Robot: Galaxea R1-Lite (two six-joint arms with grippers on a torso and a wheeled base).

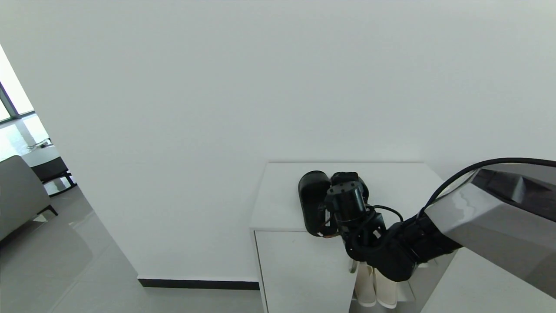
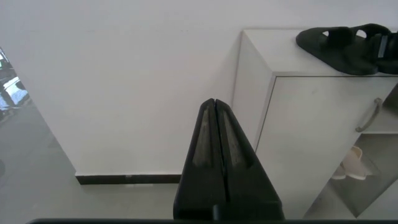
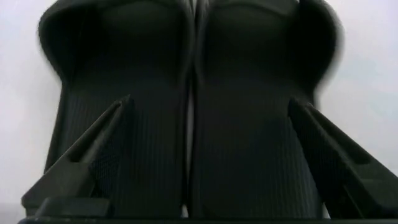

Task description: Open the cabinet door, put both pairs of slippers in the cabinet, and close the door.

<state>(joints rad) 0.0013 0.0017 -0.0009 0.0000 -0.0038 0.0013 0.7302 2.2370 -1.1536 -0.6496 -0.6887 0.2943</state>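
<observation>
Cabinet: I see the white cabinet [image 1: 282, 195] right of centre, standing against the far wall [image 1: 217, 87].
Door: the left door panel [image 2: 311, 137], with the handle [image 2: 368, 115] at its right edge, looks closed to me. Right of it the cabinet stands open, and I see a shelf [image 2: 380, 131] inside.
Black slippers: the black slippers [image 1: 313, 195] lie side by side on the cabinet top, reaching to its near edge.
White slippers: the white slippers [image 1: 375, 291] stand inside the open right part, low down, below the shelf.
Right end effector: the right end effector [image 3: 209, 99] is over the black slippers. Its fingers [image 3: 93, 162] are spread, one toward each outer side of the pair. I cannot tell if they touch the slippers.
Left end effector: the left end effector [image 2: 214, 155] is pressed together and holds nothing. It is apart from the cabinet, to the left and near side of it, higher than the cabinet top.
</observation>
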